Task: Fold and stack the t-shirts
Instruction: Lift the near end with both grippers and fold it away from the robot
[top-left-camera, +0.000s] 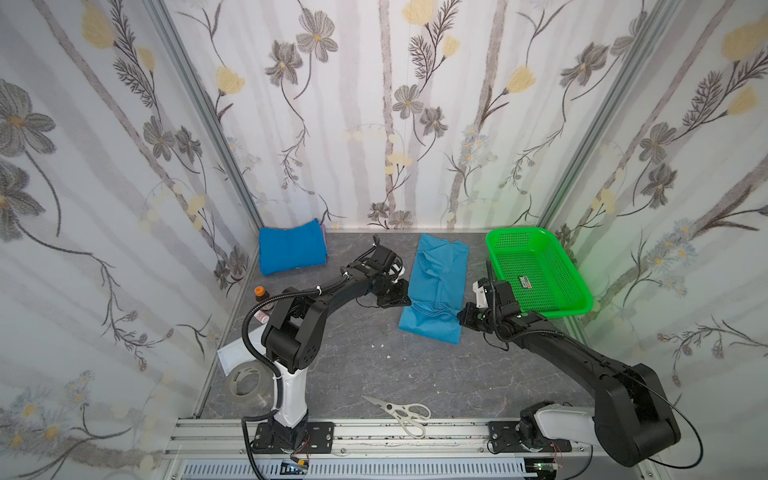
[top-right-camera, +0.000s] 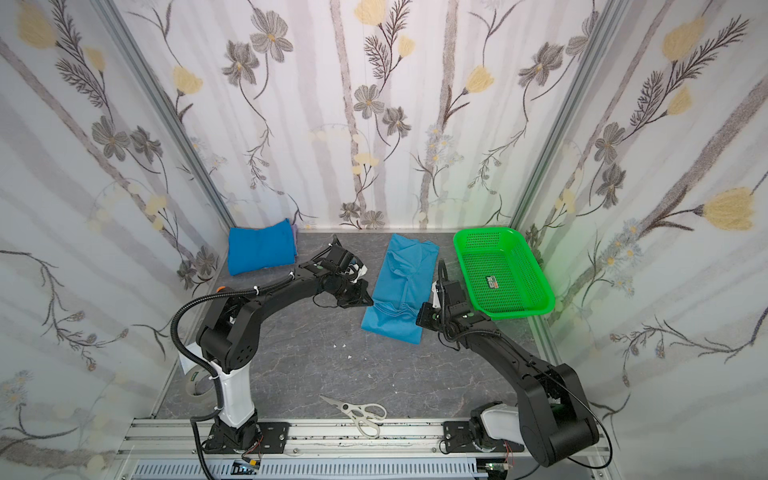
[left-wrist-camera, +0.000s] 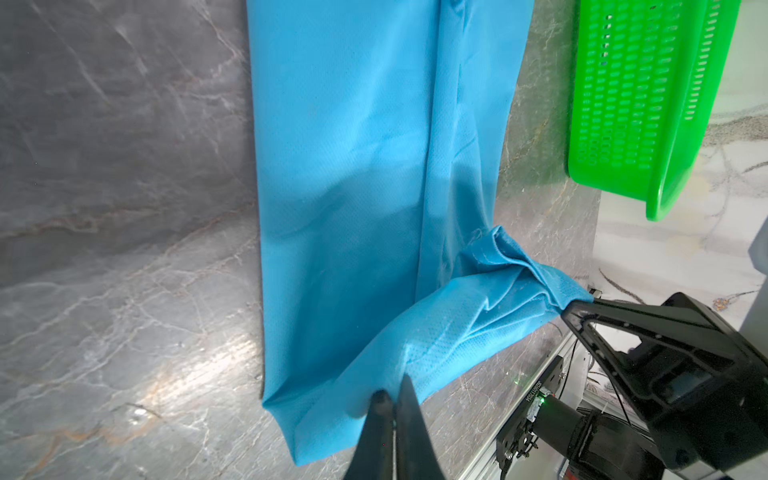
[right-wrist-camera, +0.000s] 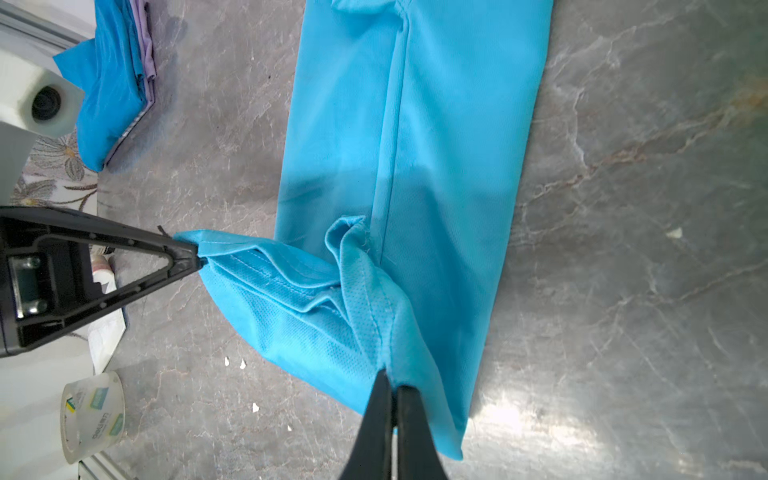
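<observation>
Far left, a clear tape roll (top-left-camera: 245, 380) sits by the frame, with a small orange-capped bottle (top-left-camera: 260, 293) behind it. In the back-left corner, the darker blue t-shirt (top-left-camera: 289, 251) lies folded, and the right wrist view shows a lilac cloth (right-wrist-camera: 146, 50) peeking out beneath it. Now the action: the left gripper (top-left-camera: 408, 300) has its jaws pressed together on a bunched edge of the light sky-blue t-shirt (top-left-camera: 440, 266), which lies mid-table as a long folded strip running from the back wall toward the front. Most of it is flat on the grey marble table (top-left-camera: 374, 357). Across the strip, the right gripper (top-left-camera: 460, 316) is likewise clamped tight on the cloth at the opposite edge, and both wrist views show a crumpled fold raised off the surface between the two grips. Near the front edge lie white-handled scissors (top-left-camera: 399, 409). Over on the right, the green perforated basket (top-left-camera: 515, 234) stands just beside the shirt, with only a small sticker (top-left-camera: 525, 284) inside.
</observation>
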